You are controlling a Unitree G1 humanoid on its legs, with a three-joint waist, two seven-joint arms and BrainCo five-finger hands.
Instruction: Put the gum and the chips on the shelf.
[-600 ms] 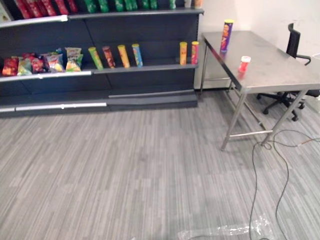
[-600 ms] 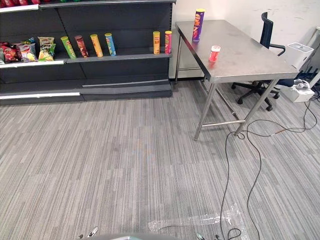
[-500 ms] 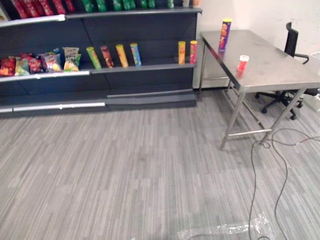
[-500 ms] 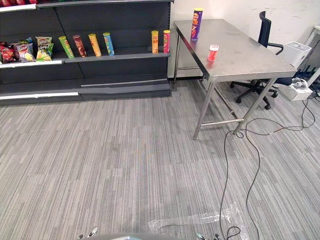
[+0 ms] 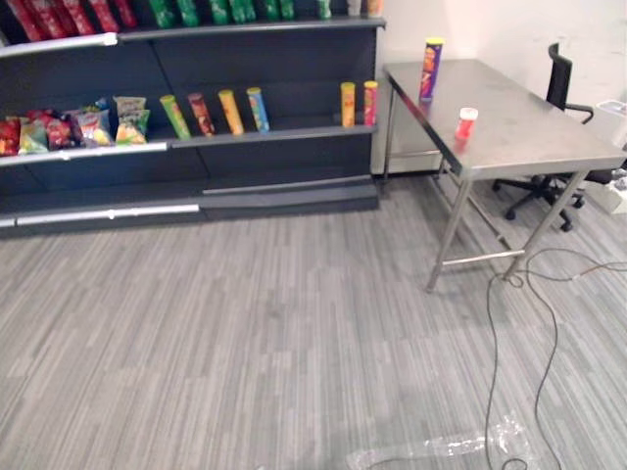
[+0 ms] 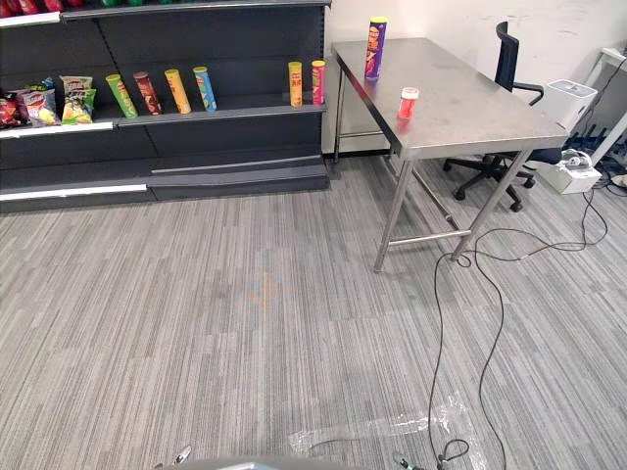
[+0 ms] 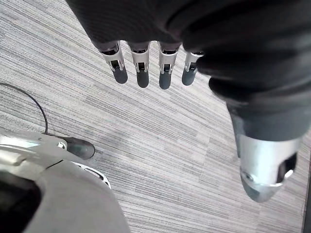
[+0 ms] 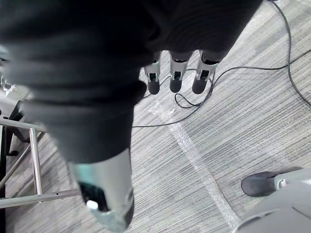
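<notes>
The view is being swung toward the table [image 5: 529,137] bearing chips [image 5: 429,69] and gum [image 5: 466,122]. The left hand [image 7: 142,73] and right hand [image 8: 176,80] are being carried open and empty, likely for walking.

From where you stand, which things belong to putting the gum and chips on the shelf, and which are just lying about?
For the job: purple chips can, red gum tub, both standing on the steel table; dark shelf.

Just lying about: shelved cans, snack bags, office chair, white box, clear plastic strip on the floor.
</notes>
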